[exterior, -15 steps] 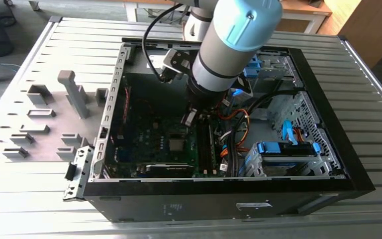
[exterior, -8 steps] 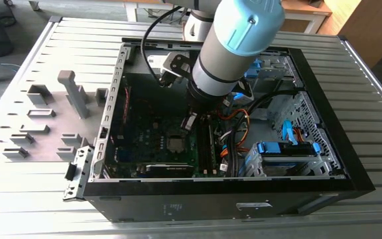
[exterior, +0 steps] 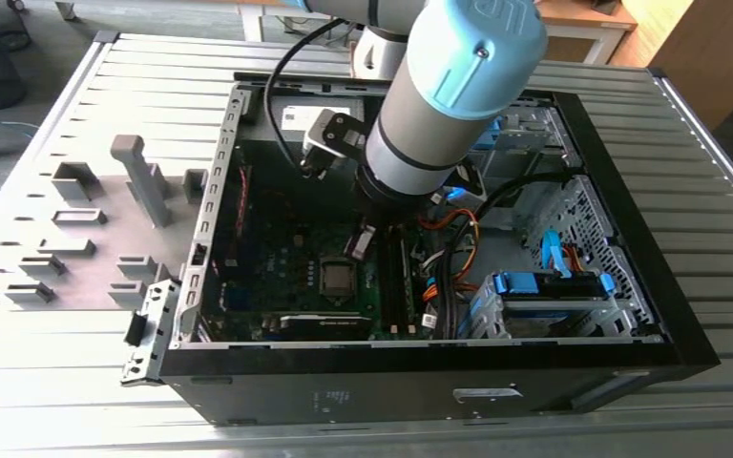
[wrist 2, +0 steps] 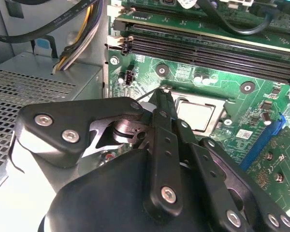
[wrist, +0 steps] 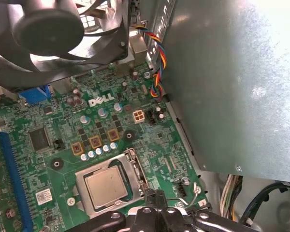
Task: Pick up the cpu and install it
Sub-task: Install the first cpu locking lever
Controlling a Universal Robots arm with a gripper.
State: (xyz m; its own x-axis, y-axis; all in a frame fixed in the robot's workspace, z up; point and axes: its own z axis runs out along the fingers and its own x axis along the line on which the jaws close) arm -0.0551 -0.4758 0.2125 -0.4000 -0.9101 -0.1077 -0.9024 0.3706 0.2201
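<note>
first wrist view: the cpu (wrist: 106,185) sits in the socket (wrist: 89,205) – gripper (wrist: 157,199) just beside it, jaws closed, empty. light, thin, fragile – probably best held by its edges.

The cpu (wrist: 106,184) has a silvery-grey metal top, set in a dark metal-framed socket (wrist: 133,169). The motherboard (wrist: 111,140) is green with small gold squares and silver round capacitors. The claw (wrist 2: 165,94) is black with silver screw heads. The arm (exterior: 456,86) is grey with light-blue caps. The computer case (exterior: 380,386) is black outside, bare grey metal inside, with blue drive clips (exterior: 538,282). The worktop (exterior: 73,372) is ribbed silver-grey. A cable bundle (wrist: 156,72) shows red, yellow, blue and black wires.
</note>
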